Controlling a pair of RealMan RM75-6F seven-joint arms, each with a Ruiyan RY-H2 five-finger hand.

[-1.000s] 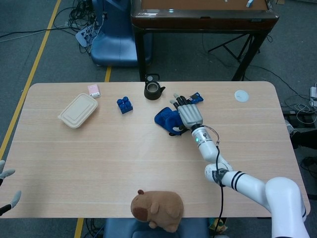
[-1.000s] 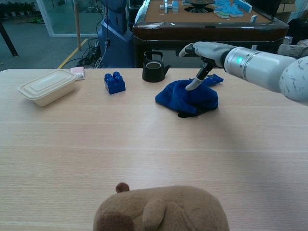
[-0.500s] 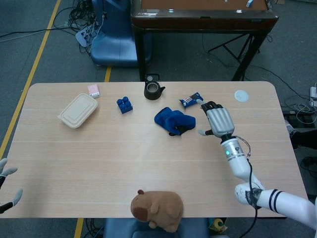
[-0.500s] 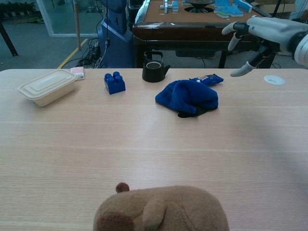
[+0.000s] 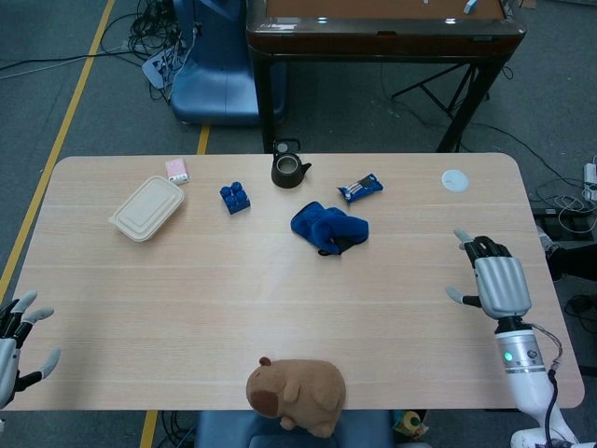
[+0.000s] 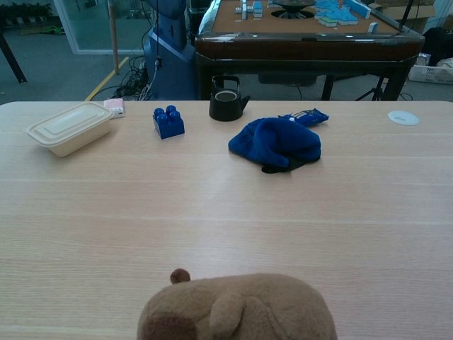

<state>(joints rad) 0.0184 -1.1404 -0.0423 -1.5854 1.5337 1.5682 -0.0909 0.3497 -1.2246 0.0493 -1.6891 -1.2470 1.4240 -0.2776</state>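
My right hand (image 5: 494, 282) hovers over the table's right edge, fingers apart and holding nothing; the chest view does not show it. At the lower left, off the table's near corner, my left hand (image 5: 17, 331) is open and empty too. A crumpled blue cloth (image 5: 328, 228) (image 6: 277, 143) lies mid-table, well left of the right hand. Behind it lie a blue snack packet (image 5: 360, 188) (image 6: 306, 116) and a small black teapot (image 5: 289, 169) (image 6: 226, 101).
A beige lidded food box (image 5: 147, 208) (image 6: 69, 127), a pink pack (image 5: 176, 170) and a blue toy brick (image 5: 236, 197) (image 6: 168, 121) sit at the left. A brown plush toy (image 5: 296, 392) (image 6: 237, 309) lies at the near edge. A white disc (image 5: 454, 179) sits far right. A dark table (image 5: 382, 37) stands behind.
My right hand has drawn back from the blue cloth toward the near right edge, leaving the chest view. The left hand has moved slightly further into view.
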